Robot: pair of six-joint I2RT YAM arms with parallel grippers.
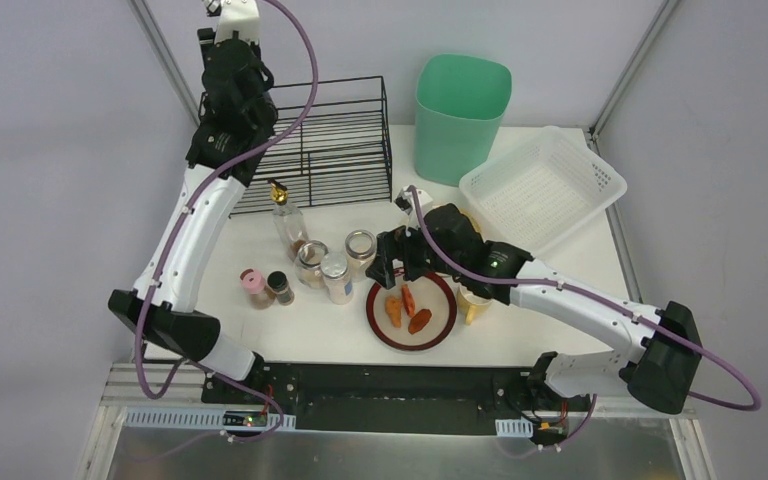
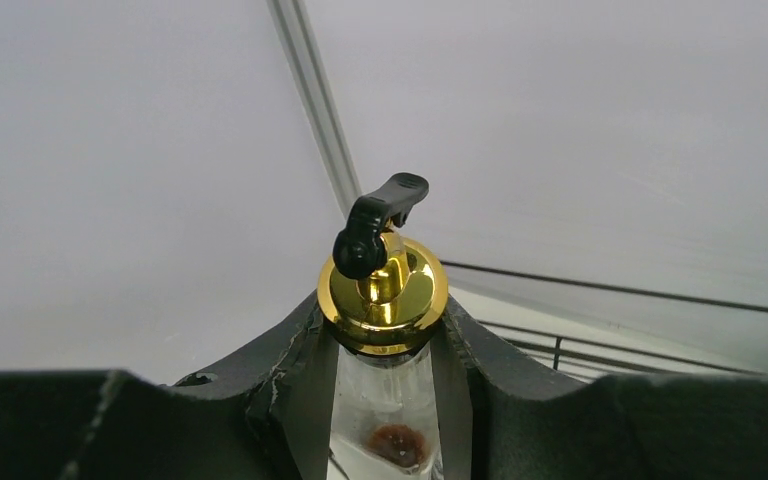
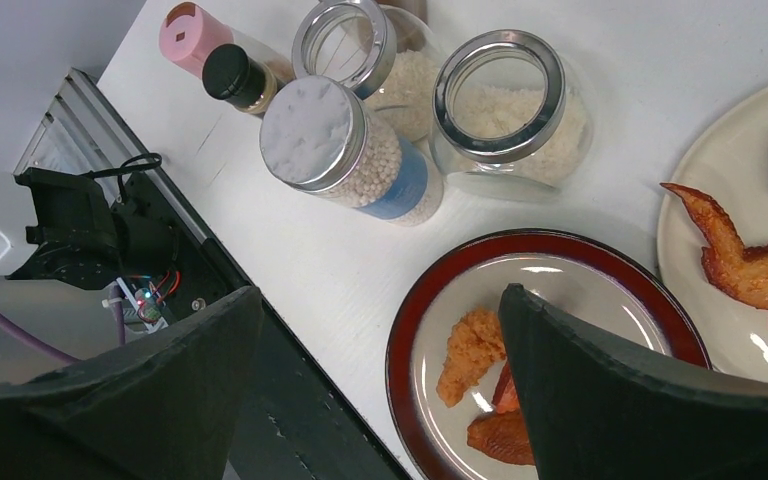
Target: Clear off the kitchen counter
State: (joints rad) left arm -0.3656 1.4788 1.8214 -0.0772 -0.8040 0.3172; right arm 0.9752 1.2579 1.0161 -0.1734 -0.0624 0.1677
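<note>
Over the counter (image 1: 300, 335), near the rack (image 1: 335, 140), my left gripper (image 2: 382, 318) pinches the bottle (image 2: 388, 410) neck, my right gripper (image 3: 380, 300) hangs spread above the red plate (image 3: 560, 270); jars (image 1: 360, 245), shakers (image 1: 280, 288), food all yet to clear, so barely started.

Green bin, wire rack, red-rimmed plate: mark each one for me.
green bin (image 1: 460, 125), top external view, front wall.
wire rack (image 1: 340, 150), top external view, middle wires.
red-rimmed plate (image 1: 370, 312), top external view, left rim.

White arms (image 1: 192, 228), black joints (image 1: 665, 352), purple cables (image 1: 317, 80)
</note>
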